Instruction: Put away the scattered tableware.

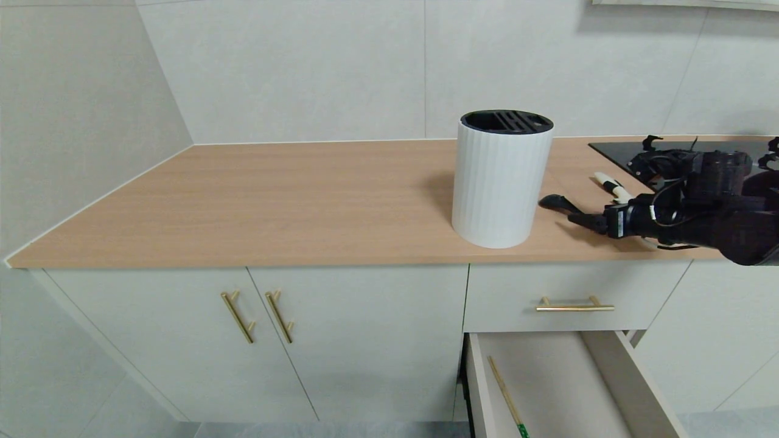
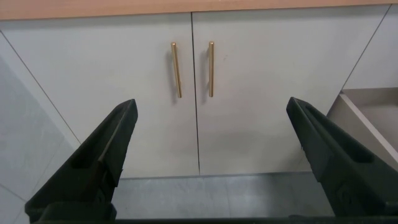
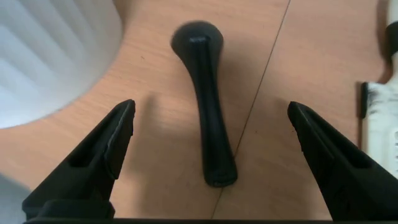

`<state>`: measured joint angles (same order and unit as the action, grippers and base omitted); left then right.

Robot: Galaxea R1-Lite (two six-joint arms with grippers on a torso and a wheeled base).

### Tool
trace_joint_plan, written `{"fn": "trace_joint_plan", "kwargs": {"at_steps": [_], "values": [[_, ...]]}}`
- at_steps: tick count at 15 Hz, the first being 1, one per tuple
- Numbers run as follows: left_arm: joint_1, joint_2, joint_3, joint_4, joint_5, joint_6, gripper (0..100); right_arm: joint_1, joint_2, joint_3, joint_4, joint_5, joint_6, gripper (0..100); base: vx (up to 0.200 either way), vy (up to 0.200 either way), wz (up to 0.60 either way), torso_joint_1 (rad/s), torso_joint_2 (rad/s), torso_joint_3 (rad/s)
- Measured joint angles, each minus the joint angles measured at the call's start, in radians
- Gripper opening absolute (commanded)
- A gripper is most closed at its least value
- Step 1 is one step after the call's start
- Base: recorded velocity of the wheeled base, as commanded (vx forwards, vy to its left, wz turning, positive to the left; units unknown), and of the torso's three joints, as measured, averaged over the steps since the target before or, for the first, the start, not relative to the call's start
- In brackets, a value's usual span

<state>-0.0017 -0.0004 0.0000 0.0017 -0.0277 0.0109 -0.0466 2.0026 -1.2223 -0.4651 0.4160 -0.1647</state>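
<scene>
Right wrist view: my right gripper (image 3: pixel 211 107) hangs over the wooden counter (image 1: pixel 304 201) with its fingers spread wide. A black spoon lies between them untouched, just beside the white ribbed holder (image 1: pixel 502 176). A white-handled utensil (image 1: pixel 610 184) lies near the cooktop (image 1: pixel 614 151). My left gripper (image 2: pixel 211 109), also spread, faces the cabinet doors (image 2: pixel 261 93). A chopstick (image 1: pixel 505 389) lies in the open drawer (image 1: pixel 548 377).

right arm (image 1: pixel 700 213) stretched out level, right end effector (image 3: pixel 211 107) spread wide; left end effector (image 2: pixel 211 107) spread wide too.
</scene>
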Motion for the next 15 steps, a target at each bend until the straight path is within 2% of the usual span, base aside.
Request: {"fn": "trace_joint_plan", "kwargs": {"at_steps": [9, 10, 15], "values": [[0.0, 0.0, 0.0, 0.0, 0.0, 0.0, 100, -0.002, 0.037, -0.009, 0.0, -0.002, -0.001, 100, 0.0, 0.0, 0.0, 0.0, 0.0, 0.0], [0.0, 0.0, 0.0, 0.0, 0.0, 0.0, 100, -0.002, 0.038, -0.01, 0.0, -0.003, -0.001, 0, 0.0, 0.0, 0.0, 0.0, 0.0, 0.0], [0.0, 0.0, 0.0, 0.0, 0.0, 0.0, 100, 0.0, 0.043, -0.014, -0.001, -0.002, 0.001, 0, 0.0, 0.0, 0.0, 0.0, 0.0, 0.0]]}}
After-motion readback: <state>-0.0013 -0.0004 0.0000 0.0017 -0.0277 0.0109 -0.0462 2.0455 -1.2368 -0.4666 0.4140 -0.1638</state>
